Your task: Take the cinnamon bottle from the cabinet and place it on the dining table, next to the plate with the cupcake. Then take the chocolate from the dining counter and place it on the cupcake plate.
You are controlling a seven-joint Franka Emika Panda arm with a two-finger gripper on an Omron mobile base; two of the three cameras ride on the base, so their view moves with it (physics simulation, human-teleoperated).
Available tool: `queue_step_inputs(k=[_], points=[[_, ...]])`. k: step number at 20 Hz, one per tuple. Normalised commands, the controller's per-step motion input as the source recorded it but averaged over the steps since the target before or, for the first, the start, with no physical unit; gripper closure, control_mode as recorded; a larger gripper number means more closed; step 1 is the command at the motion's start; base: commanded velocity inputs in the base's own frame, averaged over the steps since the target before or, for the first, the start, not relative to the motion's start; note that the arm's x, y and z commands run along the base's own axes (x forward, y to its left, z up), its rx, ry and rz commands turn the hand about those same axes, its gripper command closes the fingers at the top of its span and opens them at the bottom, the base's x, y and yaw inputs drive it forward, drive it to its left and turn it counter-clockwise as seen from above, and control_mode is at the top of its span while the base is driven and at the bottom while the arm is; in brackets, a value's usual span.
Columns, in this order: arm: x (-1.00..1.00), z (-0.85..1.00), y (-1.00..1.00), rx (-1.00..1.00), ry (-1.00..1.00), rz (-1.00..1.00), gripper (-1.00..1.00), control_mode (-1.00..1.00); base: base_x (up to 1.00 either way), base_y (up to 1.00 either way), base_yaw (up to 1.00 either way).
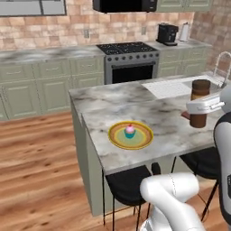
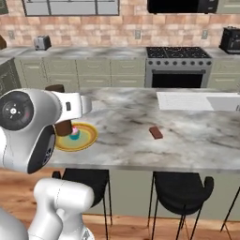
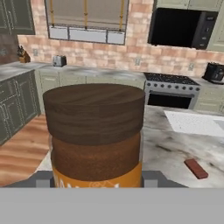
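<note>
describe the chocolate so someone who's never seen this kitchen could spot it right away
Find the long marble counter facing the stove. On its bare middle, right of the yellow plate with the cupcake, lies the chocolate: a small, flat, reddish-brown bar, the only low dark thing there.

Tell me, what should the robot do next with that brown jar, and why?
Probably open the tool and let go: the cinnamon bottle already looks to be standing upright on the counter, right of the cupcake plate. The chocolate still waits.
</note>
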Motion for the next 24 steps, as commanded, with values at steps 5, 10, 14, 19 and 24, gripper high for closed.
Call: queue_step_inputs(k=[5,10,14,19,24], points=[[0.0,0.0,0.0,0.0,0.0,0.0,1.0,1.0,0.0,-0.73,0.1],[0.0,0.0,0.0,0.0,0.0,0.0,1.0,1.0,0.08,-0.48,0.11],[0.0,0.0,0.0,0.0,0.0,0.0,1.0,1.0,0.16,-0.55,0.16],[0.0,0.0,0.0,0.0,0.0,0.0,1.0,1.0,0.32,-0.31,0.11],[0.0,0.0,0.0,0.0,0.0,0.0,1.0,1.0,0.47,-0.04,0.05]])
